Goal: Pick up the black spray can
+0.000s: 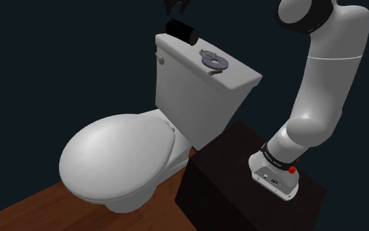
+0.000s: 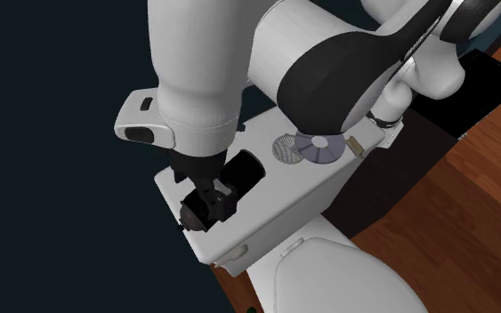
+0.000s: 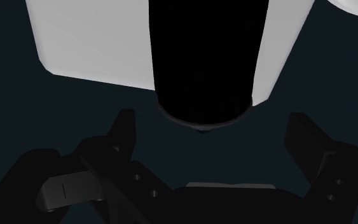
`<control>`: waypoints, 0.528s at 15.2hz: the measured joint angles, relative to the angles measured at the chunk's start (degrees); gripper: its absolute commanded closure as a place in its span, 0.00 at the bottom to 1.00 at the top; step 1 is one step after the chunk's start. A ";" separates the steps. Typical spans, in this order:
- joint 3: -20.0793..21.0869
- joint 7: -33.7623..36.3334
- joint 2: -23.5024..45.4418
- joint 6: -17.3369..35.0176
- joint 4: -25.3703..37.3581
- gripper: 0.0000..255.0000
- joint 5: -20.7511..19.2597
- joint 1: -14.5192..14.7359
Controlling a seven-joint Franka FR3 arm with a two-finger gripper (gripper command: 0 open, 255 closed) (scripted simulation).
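In the shoulder view the black spray can [image 1: 184, 30] lies on its side on the toilet's tank lid [image 1: 238, 77], at the lid's end towards that view's left and close to its back edge. A grey disc [image 1: 213, 60] lies near the lid's middle, well apart from the can. The hand [image 1: 178, 10] hangs directly over the can with a sliver of dark wall between them, and the arm rises from the dark stand [image 1: 229, 190] at lower right. In the second exterior view the hand points straight down at the can [image 2: 246, 169] and its fingers overlap the can's end nearest the lid's short edge. From this angle I cannot tell whether they touch it. In the wrist view the two fingers [image 3: 123, 130] stand wide apart, wider than the can's body [image 3: 206, 57], which runs away from the hand across the white lid. The can's rounded end sits in line with the gap between them, and neither finger touches it, so the hand holds nothing. I judge this to be the approach, just short of the grasp. The next move calls for a short, straight descent until the fingers straddle the can's body, then a squeeze across its width. A cylinder on its side may roll if one finger meets it first, so the hand should stay centred over it.
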 measured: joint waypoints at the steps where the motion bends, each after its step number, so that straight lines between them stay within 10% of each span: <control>1: 0.04 -0.17 3.34 -1.39 4.86 0.00 0.08 -0.04; 8: 0.12 -0.20 4.32 2.97 1.67 0.00 0.12 0.05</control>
